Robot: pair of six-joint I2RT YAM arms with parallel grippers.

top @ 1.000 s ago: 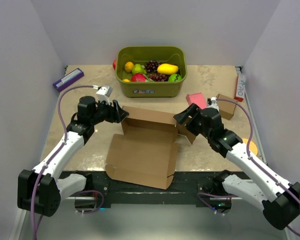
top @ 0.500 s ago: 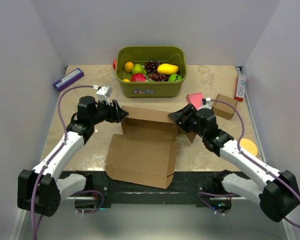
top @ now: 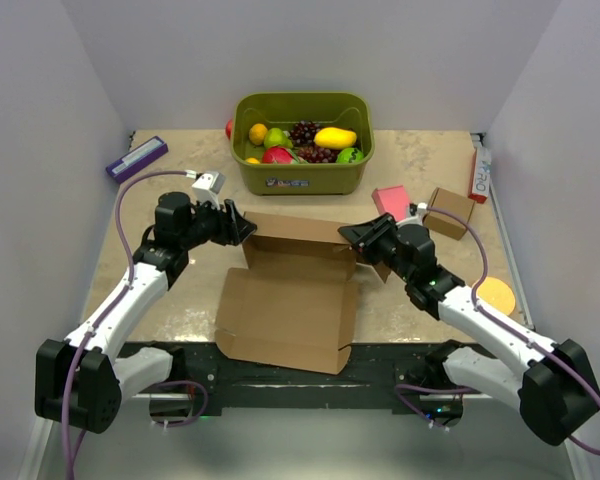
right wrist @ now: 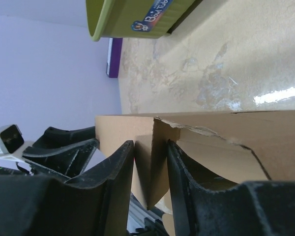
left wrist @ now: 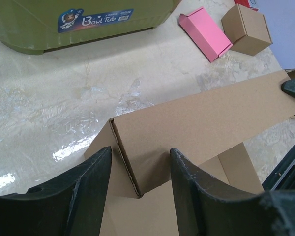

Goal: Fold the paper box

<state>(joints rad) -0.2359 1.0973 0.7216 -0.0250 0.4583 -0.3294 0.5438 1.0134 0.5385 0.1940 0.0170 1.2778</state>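
Note:
The paper box (top: 285, 305) lies open in the middle of the table, its base flat and its back wall standing upright. My left gripper (top: 242, 228) is partly closed and straddles the back wall's left corner; in the left wrist view the cardboard (left wrist: 201, 123) edge stands between the fingers (left wrist: 83, 187), touching both. My right gripper (top: 352, 237) is at the back wall's right corner. In the right wrist view the gripper (right wrist: 150, 143) is partly open around a folded side flap of the box (right wrist: 265, 132), with cardboard between both fingers (right wrist: 119, 172).
A green tub (top: 302, 170) of toy fruit stands behind the box. A pink block (top: 390, 201) and a small brown box (top: 448, 212) lie at the back right, an orange disc (top: 497, 294) at the right. A purple box (top: 136, 158) lies at the back left.
My right gripper has moved left along the box's right side to the back wall's right corner, bringing the side flap inward. The left arm has not moved.

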